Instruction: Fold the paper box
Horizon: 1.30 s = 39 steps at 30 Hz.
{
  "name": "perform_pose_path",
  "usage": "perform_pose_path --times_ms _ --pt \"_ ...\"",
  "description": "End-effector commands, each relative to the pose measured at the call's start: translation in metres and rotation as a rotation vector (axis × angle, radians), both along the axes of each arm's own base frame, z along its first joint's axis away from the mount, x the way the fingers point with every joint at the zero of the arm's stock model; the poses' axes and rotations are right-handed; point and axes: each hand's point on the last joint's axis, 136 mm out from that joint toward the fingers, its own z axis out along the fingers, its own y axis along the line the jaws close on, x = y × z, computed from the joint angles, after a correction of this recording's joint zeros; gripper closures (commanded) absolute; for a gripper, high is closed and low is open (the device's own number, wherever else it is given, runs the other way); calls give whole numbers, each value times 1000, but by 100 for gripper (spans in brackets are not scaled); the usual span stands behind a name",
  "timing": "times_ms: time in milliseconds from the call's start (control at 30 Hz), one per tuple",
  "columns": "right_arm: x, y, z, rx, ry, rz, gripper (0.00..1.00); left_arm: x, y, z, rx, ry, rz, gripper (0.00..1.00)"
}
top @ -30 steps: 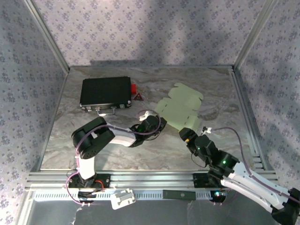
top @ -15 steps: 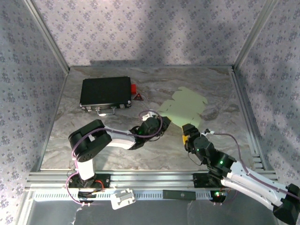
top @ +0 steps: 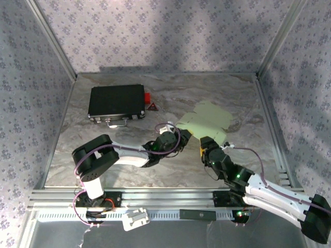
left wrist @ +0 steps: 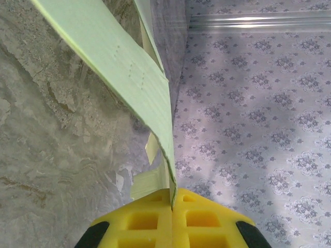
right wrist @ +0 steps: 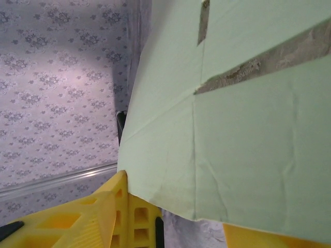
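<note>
The paper box, a flat pale-green sheet, sits to the right of the black case on the surface, its near edge raised. The left gripper has its jaws pinching that edge. The right gripper has its jaws spread, with the sheet lying across them.

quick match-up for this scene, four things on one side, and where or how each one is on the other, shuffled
1 paper box
2 black case
3 red block
4 left tool

a far-left part of the table
b beside the case's right end
c shut on a pale green edge
d centre-right, partly raised

Pairs: 1-d, 2-a, 3-b, 4-c
</note>
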Motion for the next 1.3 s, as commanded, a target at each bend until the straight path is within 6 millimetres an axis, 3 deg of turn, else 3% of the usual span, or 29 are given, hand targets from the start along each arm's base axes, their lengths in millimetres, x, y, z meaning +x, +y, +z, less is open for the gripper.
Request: perform_pose_path --times_ms 0,267,533,633,700,733,767,800,833,900,933,1100,1267 --pt "11 -6 15 19 -39 -66 46 0 -6 26 -68 -23 6 100" --pt "24 -8 18 -5 -35 -114 63 -8 -10 23 -69 -12 -4 100" --pt "29 -15 25 -34 -45 -143 72 -17 -15 20 -72 -9 -16 100" --pt "29 -18 22 -41 -33 -155 83 -20 -18 16 -58 -5 -24 100" --pt "30 -21 23 -44 -28 -165 98 -21 -18 15 -58 -8 -27 100" --pt "29 -25 23 -62 -18 -168 100 -22 -17 15 -55 -11 -28 100" --pt "28 -28 27 -87 -11 -169 100 -23 -16 17 -47 -17 -29 91" --pt "27 -31 33 -123 -10 -166 100 -23 -12 19 -29 -27 -27 72" --pt "27 -33 41 -153 -16 -160 100 -24 -8 24 -12 -42 -23 62" --pt "27 -36 59 -198 -44 -143 100 -25 13 35 78 -86 1 35" --pt "28 -35 68 -207 -59 -129 100 -25 26 40 137 -106 19 31" --pt "31 -31 118 -280 -103 -31 100 -26 110 89 422 -241 132 29" --pt "25 -20 169 -313 -132 78 100 -17 174 100 490 -238 202 29"
